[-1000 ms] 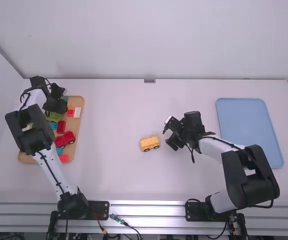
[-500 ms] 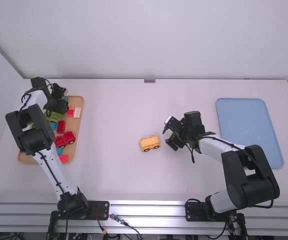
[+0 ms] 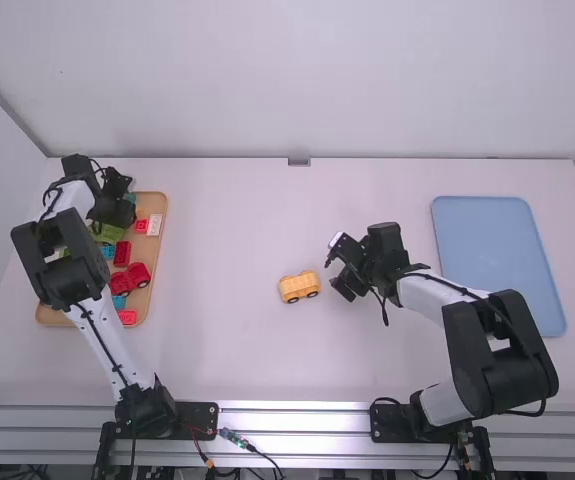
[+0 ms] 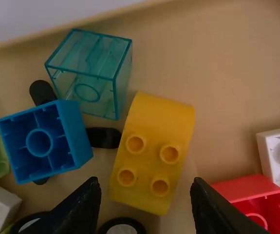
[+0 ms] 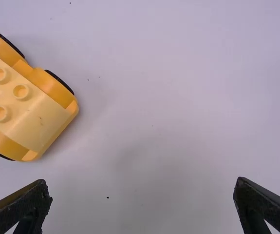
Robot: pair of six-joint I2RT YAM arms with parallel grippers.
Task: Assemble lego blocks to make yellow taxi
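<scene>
"Where's the left end effector [image 3: 127, 198]?"

"Upper left of the high view, over the wooden tray [image 3: 55, 318]. Its own wrist view shows the fingers apart, with the yellow block [image 4: 147, 161] showing between them and a gap on each side."

"What sort of block?"

"Rounded at one end, four studs on top. A clear teal block [image 4: 88, 73] and a blue block [image 4: 49, 141] lie near it, and so does a red block [image 4: 249, 195]."

"And the yellow car base [image 3: 299, 287]?"

"Just below the middle of the high view, wheels down on the bench [image 3: 217, 250]. It has studs on top."

"So the right end effector [image 3: 335, 264] has hold of it?"

"No, it's near the base, just right of it in the high view. Its fingers are spread wide with nothing between them."

"Anything else?"

"A red car [image 3: 138, 274] in the wooden tray, left side of the frame, and a blue tray [image 3: 497, 260] over on the right."
</scene>
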